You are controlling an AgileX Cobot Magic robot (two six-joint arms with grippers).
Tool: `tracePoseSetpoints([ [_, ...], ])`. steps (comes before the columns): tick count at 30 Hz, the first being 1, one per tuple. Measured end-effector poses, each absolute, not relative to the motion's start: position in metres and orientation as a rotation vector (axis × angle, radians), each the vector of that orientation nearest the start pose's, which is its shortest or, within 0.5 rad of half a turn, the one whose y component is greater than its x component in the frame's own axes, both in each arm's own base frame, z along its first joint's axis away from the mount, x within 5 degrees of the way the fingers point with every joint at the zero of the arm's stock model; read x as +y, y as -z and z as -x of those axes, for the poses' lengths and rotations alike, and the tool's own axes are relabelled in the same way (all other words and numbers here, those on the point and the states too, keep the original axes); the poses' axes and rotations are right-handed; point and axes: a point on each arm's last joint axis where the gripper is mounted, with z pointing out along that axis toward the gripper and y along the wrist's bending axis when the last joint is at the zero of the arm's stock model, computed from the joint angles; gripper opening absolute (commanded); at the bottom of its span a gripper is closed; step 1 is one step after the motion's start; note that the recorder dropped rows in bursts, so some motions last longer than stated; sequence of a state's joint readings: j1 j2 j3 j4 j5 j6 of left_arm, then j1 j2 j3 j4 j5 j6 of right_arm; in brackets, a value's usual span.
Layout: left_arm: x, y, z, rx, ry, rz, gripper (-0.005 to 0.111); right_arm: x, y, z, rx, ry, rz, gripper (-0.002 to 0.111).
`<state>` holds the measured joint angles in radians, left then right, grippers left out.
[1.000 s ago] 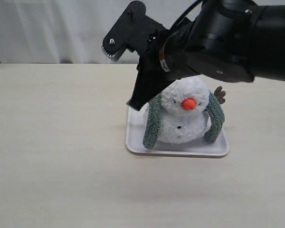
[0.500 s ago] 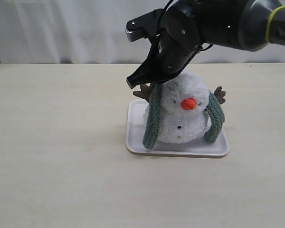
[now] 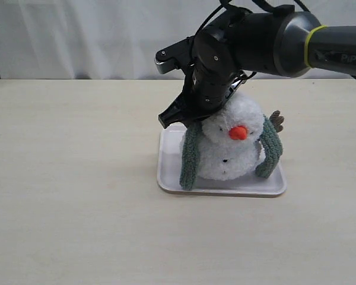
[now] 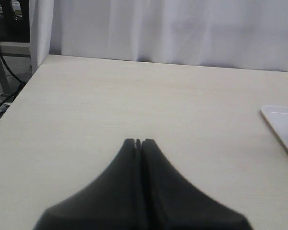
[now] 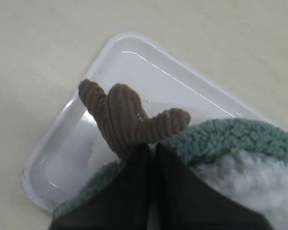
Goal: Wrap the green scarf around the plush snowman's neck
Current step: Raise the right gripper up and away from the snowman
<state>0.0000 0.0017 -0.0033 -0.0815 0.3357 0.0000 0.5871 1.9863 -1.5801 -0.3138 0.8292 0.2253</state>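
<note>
Over the last second the right arm had swung down from above the toy, and its right pincer (image 3: 166, 119) had arrived low against the shoulder of the fluffy white plush snowman (image 3: 228, 155). The brown corduroy twig-shaped arm (image 5: 125, 120), visible in the exterior view half a second before, was now hidden there behind the black jaws. The toy had also been nudged: its orange nose (image 3: 238, 132) and head leaned slightly away from the pincer. That suggested the arm was pressing on the toy rather than lifting anything.

The right pincer's jaws stood together with no gap. In the wrist view their tips (image 5: 151, 148) sat at the root of the twig arm, touching the long fuzzy grey-green knitted scarf (image 5: 230, 134). Whether any fabric was pinched could not be told.

The scarf (image 3: 190, 155) lay over the back of the snowman's neck. One end hung straight below the pincer, the other down the far side of the body, both reaching the shallow white rectangular plastic tray (image 3: 166, 173). The ends were uncrossed, so the wrap looked unfinished.

The left pincer (image 4: 138, 142), jaws also together, hovered over bare table well away from the toy.
</note>
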Motion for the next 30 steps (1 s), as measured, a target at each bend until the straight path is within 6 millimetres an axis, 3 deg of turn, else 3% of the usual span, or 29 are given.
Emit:
tracePoseSetpoints([
  [2, -0.002, -0.184, -0.054, 1.817, 0.079, 0.051, 0.000, 0.223, -0.229, -0.372, 2.552, 0.115, 0.690, 0.005],
  [5, -0.002, -0.184, -0.054, 1.817, 0.079, 0.051, 0.000, 0.224, -0.243, -0.373, 2.550, 0.111, 0.714, 0.017],
  [9, -0.002, -0.184, -0.054, 1.817, 0.079, 0.051, 0.000, 0.219, -0.279, -0.366, 2.520, 0.094, 0.687, 0.041],
  [11, -0.002, -0.184, -0.054, 1.817, 0.079, 0.051, 0.000, 0.207, -0.300, -0.356, 2.528, 0.143, 0.676, 0.045],
  [14, -0.002, -0.184, -0.054, 1.817, 0.079, 0.051, 0.000, 0.178, -0.322, -0.352, 2.550, 0.195, 0.596, 0.043],
  [17, -0.002, -0.184, -0.054, 1.817, 0.079, 0.051, 0.000, 0.159, -0.329, -0.357, 2.556, 0.126, 0.498, 0.023],
  [20, -0.002, -0.184, -0.054, 1.817, 0.079, 0.051, 0.000, 0.160, -0.325, -0.362, 2.542, 0.071, 0.503, 0.004],
  [30, -0.002, -0.184, -0.054, 1.817, 0.079, 0.051, 0.000, 0.182, -0.291, -0.400, 2.656, 0.108, 0.570, 0.004],
])
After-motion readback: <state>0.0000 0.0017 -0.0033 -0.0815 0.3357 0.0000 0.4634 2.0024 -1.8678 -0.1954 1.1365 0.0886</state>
